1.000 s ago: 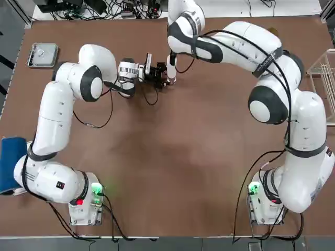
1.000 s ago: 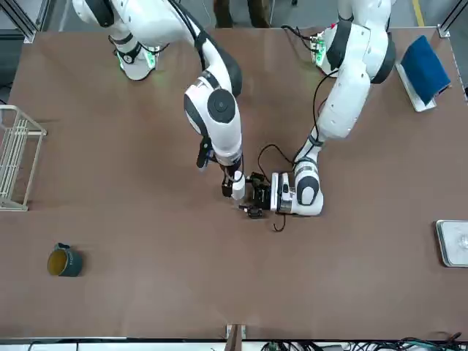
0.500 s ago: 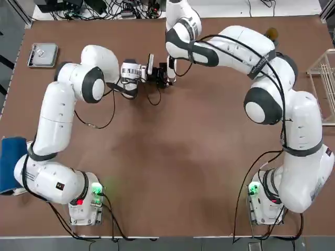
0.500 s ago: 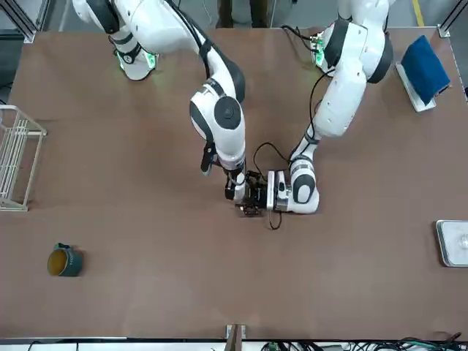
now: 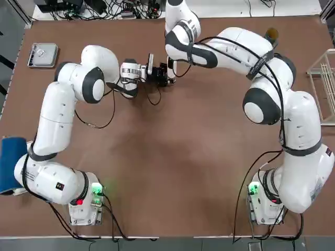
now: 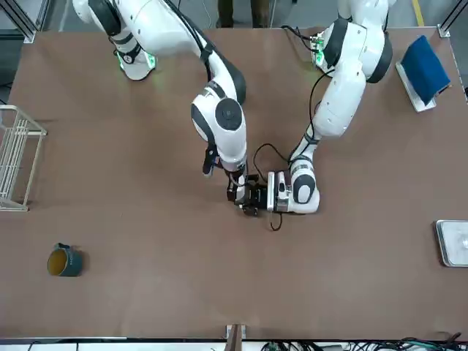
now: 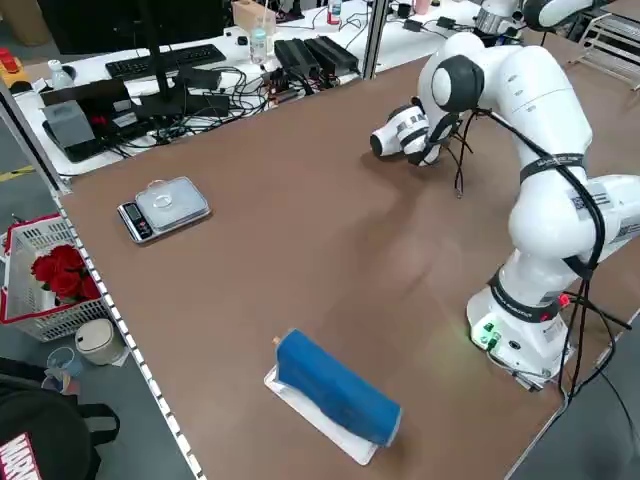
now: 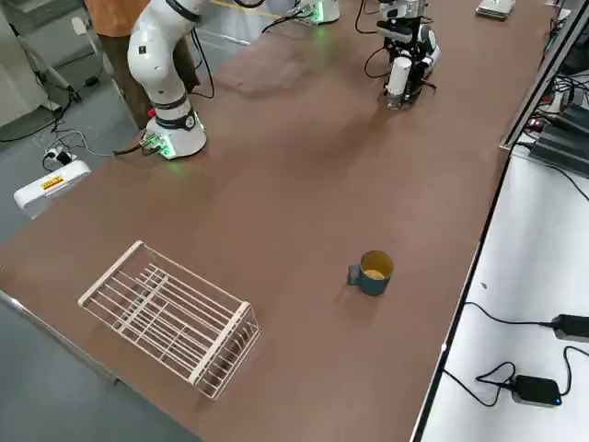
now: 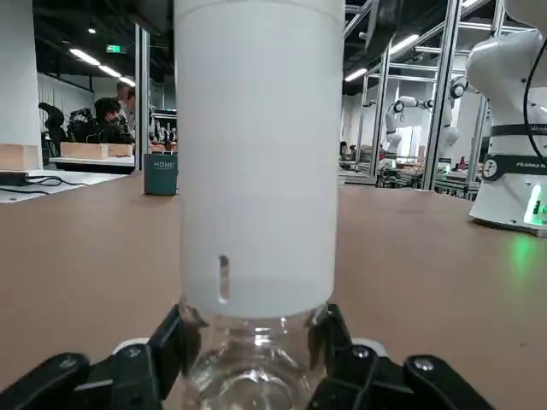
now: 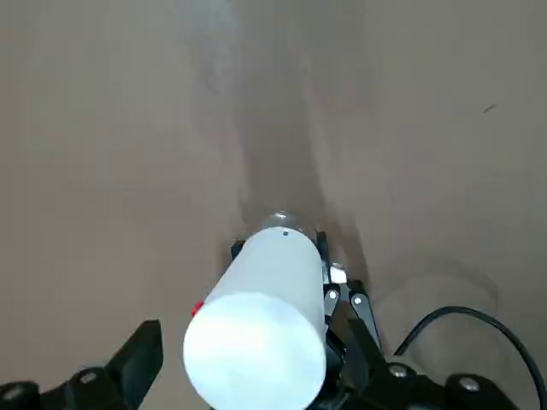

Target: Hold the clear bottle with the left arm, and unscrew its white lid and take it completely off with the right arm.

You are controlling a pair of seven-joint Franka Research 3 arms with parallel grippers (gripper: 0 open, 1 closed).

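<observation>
Pinching the clear bottle [image 9: 248, 376] in my left gripper [image 9: 252, 363], my spread right gripper [image 10: 244, 363] straddles its white lid [image 10: 261, 329].

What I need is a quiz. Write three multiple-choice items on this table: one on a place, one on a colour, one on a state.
1. Where is the square metal tray?
A. Near the far corner of the table on the robot's left
B. Between the two arm bases
C. Inside the wire rack

2. What colour is the tall cylindrical lid?
A. Red
B. White
C. Black

3. What state is the small clear bottle in?
A. Lying loose with its lid off
B. Clamped by the left arm's fingers with its lid on
C. Lifted high above the table

Key:
1 A, the square metal tray sits by that corner of the brown table.
2 B, the tall cylindrical lid is plain white.
3 B, the left arm's fingers press the small clear bottle under its lid.
</observation>
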